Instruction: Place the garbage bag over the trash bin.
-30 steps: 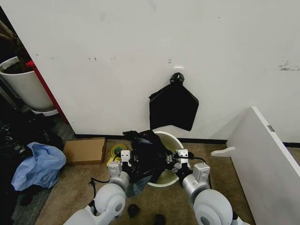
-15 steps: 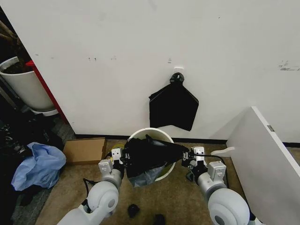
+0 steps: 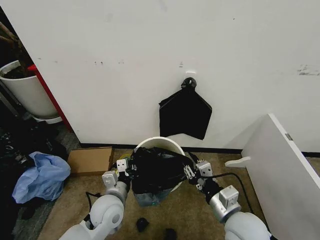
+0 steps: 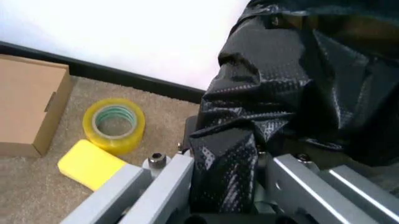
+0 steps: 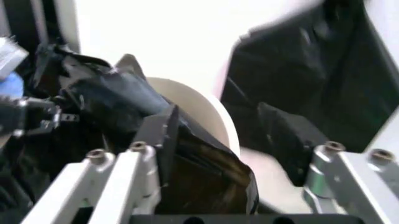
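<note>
Two grippers, left gripper [image 3: 125,167] and right gripper [image 3: 192,172], the left pinching an edge of the garbage bag [image 3: 156,169] and the right opening, have now drawn it farther over the trash bin [image 3: 159,143], leaving the far rim uncovered.

arms: rounded silver-grey shells, bulbous at the lower joints
left gripper [image 3: 125,167]: small white blocky finger housings with dark marks
right gripper [image 3: 192,171]: same white blocks on a darker wrist, grey square module behind
cables: thin black cable looping behind each wrist
fingers [image 4: 159,186]: flat brushed-grey metal bars, small round silver screw beside the near one
right fingers [image 5: 121,179]: pale metal bars, round screw heads on top
</note>
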Controlling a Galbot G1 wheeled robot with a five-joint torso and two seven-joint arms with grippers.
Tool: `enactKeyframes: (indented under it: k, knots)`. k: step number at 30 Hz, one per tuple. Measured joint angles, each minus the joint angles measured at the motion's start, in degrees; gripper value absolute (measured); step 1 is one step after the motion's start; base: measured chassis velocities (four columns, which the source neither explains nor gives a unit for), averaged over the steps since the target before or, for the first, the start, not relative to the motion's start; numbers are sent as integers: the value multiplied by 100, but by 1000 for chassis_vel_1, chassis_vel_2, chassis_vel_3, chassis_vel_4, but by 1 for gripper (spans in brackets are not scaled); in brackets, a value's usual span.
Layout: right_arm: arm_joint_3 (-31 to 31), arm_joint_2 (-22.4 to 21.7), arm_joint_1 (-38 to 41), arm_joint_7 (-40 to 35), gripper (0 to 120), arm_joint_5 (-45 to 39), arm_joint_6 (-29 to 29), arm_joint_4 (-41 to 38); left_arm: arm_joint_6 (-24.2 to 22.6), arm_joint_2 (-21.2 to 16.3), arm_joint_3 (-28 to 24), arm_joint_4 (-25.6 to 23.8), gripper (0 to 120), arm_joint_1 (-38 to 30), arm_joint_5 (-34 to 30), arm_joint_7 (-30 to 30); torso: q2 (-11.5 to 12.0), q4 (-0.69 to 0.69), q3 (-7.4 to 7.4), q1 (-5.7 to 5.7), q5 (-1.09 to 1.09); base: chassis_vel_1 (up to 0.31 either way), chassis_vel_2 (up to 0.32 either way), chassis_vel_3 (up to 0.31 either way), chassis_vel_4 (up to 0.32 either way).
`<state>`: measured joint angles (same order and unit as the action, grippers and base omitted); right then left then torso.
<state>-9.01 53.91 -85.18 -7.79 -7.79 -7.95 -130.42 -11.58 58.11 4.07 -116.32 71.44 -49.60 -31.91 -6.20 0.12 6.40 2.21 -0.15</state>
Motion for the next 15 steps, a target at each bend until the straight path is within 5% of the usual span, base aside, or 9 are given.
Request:
enactKeyframes:
  k: [15]
  knots:
    - [460, -483, 842, 1499, 100, 3701, 1222, 880, -357, -9, -334, -76, 1, -117, 214, -95, 0, -1, 1, 0, 0, 0, 0, 0, 0]
